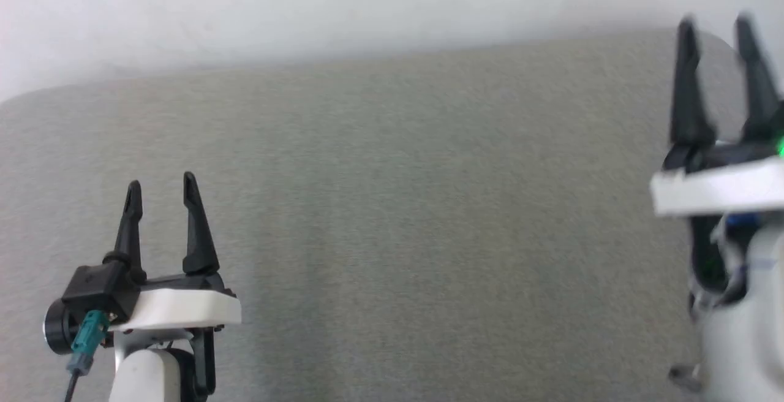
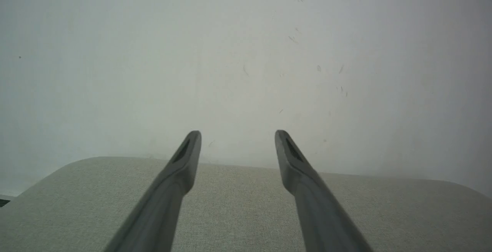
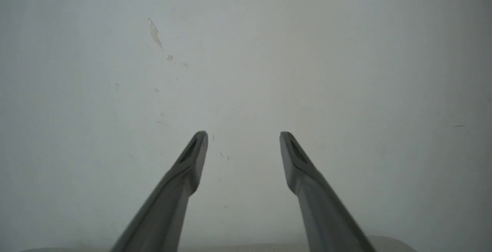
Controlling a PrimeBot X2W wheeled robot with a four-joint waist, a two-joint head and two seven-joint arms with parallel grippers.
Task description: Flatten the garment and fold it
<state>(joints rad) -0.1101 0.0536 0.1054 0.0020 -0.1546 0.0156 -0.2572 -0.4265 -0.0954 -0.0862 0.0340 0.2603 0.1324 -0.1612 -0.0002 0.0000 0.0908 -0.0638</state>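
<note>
currently both arms are reaching out over a grey-green fabric-covered surface, fingers pointing toward a white wall behind it. the left gripper is sitting at the lower left of the head view, its two dark fingers standing well parted and holding nothing; a teal connector is hanging off the side of its wrist mount. the right gripper is showing at the right edge of the head view, higher up the frame and blurred, its fingers likewise spread apart and gripping nothing, a green light glowing beside its base. in the left wrist view the fingers are lying over the rounded far edge of the surface, with the wall rising beyond. in the right wrist view the fingers are pointing at the wall, where a chipped patch and small scuffs are showing. where the garment is lying: cannot tell from these views.
</note>
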